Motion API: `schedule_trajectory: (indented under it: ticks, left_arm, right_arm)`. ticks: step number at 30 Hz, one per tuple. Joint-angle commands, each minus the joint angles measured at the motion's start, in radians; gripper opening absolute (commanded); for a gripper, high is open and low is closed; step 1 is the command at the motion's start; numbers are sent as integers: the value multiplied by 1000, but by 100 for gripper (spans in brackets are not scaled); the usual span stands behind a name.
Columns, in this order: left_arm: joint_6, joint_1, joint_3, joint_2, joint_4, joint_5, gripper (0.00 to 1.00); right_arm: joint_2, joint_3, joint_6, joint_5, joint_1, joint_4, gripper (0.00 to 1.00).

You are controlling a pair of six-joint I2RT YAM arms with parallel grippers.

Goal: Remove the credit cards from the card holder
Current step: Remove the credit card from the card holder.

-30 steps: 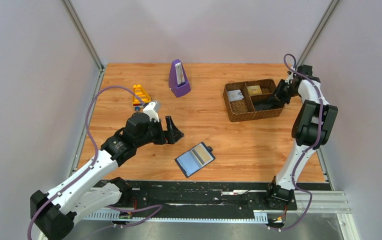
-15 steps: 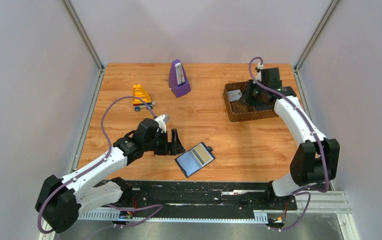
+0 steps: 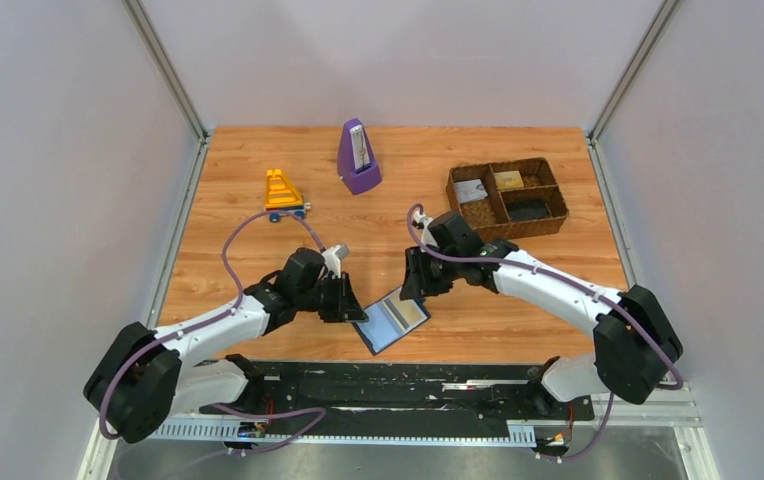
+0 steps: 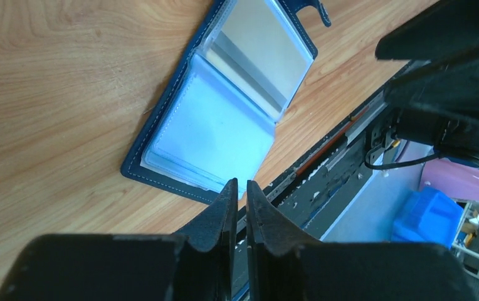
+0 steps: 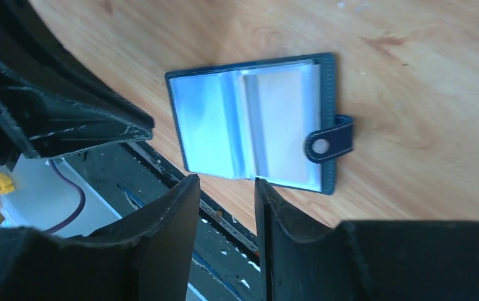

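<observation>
Two claws flanked the open holder (image 3: 391,320), which lay flat near the front edge of the wooden counter (image 3: 438,190). Left claw (image 3: 354,305) was nearly closed and empty, just beside it. Right claw (image 3: 413,287) was slightly parted and empty, above its far corner. One card (image 4: 259,56) sat in the clasp-side sleeve. Basket (image 3: 506,231), metronome (image 3: 358,158) and toy (image 3: 282,193) stood farther back. Plain grey walls (image 3: 398,60) enclosed three sides.

A lab test cell: grey panel walls (image 3: 58,200) box in a wooden table (image 3: 398,215).
</observation>
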Motion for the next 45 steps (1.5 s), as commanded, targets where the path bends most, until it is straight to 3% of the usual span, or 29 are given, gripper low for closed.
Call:
schedule_trajectory:
  ticks: [1, 8, 23, 45]
  left_arm:
    - [-19, -3, -22, 35, 131, 23, 16]
    - [-30, -3, -44, 111, 167, 5, 16]
    - [-16, -2, -66, 185, 165, -38, 19]
    - [-12, -3, -63, 155, 140, -45, 18]
  right_arm:
    - [26, -8, 73, -12, 53, 135, 39]
    - [135, 10, 61, 40, 68, 140, 45]
    - [252, 18, 2, 135, 67, 132, 49]
    - [210, -6, -93, 148, 67, 137, 49]
